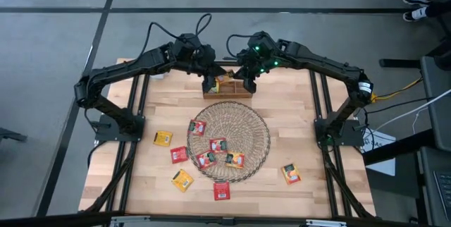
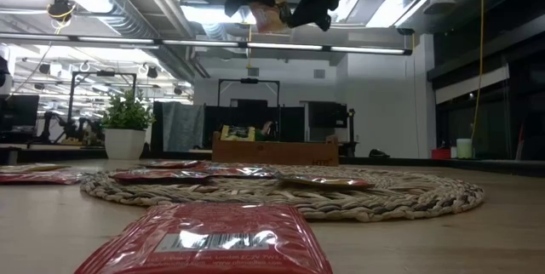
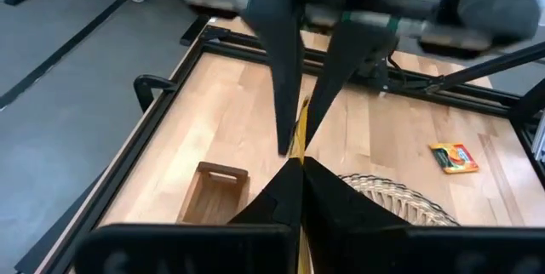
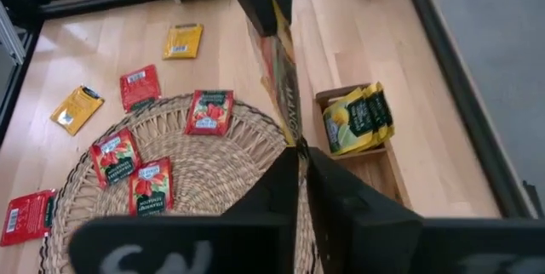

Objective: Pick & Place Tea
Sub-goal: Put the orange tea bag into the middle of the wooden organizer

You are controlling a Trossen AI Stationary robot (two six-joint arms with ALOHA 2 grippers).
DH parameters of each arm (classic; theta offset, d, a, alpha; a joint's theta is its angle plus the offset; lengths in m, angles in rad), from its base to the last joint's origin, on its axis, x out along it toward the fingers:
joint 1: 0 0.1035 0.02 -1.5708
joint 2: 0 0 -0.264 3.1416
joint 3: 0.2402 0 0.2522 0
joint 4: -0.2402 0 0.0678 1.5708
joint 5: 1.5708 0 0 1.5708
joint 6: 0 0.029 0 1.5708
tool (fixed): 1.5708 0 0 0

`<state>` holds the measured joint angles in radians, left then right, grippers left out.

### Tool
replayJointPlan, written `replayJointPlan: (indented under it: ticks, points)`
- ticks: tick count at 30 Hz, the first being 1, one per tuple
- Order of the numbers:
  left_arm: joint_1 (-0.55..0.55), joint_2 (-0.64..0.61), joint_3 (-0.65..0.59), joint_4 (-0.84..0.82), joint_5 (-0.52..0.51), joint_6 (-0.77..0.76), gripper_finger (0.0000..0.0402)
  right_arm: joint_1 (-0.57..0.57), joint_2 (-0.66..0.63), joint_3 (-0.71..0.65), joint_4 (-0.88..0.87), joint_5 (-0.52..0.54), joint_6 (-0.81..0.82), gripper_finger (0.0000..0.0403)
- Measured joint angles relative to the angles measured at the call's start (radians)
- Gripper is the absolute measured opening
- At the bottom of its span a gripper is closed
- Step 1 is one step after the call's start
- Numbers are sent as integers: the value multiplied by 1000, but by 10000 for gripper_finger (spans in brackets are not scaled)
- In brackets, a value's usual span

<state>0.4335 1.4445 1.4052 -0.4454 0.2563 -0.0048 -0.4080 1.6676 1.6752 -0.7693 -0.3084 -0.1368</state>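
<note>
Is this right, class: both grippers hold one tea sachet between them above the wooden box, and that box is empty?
Not quite. The left gripper and right gripper do pinch one sachet together above the wooden box, but the box is not empty: the right wrist view shows yellow sachets standing in it.

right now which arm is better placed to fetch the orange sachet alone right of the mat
Right, probably: that sachet lies on the right arm's side of the mat. Left gripper and right gripper are both over the box.
</note>
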Motion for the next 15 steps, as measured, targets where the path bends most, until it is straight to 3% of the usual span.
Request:
replayJointPlan:
  ticks: [7, 15]
  points:
    - [3, -13, 0, 25, 5, -1, 2, -15, -79, 0, 2, 3, -4, 62]
    - [3, -40, 0, 191, 28, -8, 2, -18, -186, 0, 88, -4, -3, 84]
